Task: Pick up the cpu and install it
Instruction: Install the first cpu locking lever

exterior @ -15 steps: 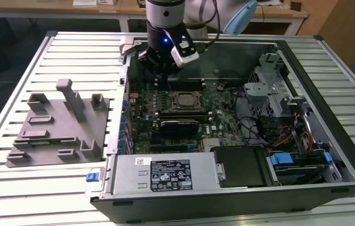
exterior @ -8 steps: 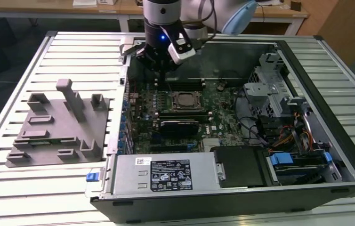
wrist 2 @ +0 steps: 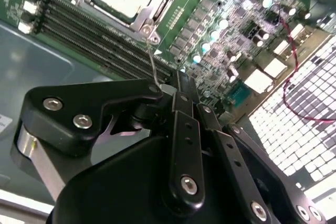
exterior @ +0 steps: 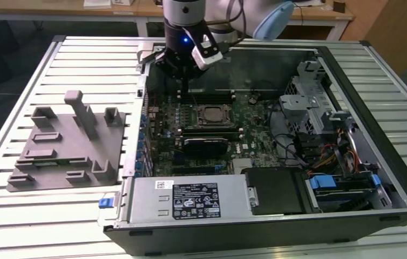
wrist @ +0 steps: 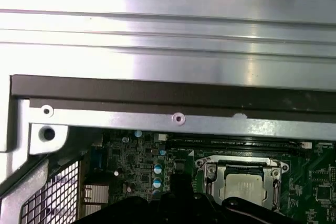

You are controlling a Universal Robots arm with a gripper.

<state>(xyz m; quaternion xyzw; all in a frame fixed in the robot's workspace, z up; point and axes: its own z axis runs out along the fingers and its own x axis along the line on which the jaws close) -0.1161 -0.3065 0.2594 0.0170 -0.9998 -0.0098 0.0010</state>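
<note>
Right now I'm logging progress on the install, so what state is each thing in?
cpu: lying flat in the socket, silver top up.
socket frame: down around the cpu.
gripper: above the motherboard, beside the socket, holding nothing visible.
computer case: side panel off, lying open on the table.
grey fixture: on the table, beside the case.

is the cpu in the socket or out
In: the cpu lies flat inside the socket frame on the motherboard, its pale top showing.
</note>
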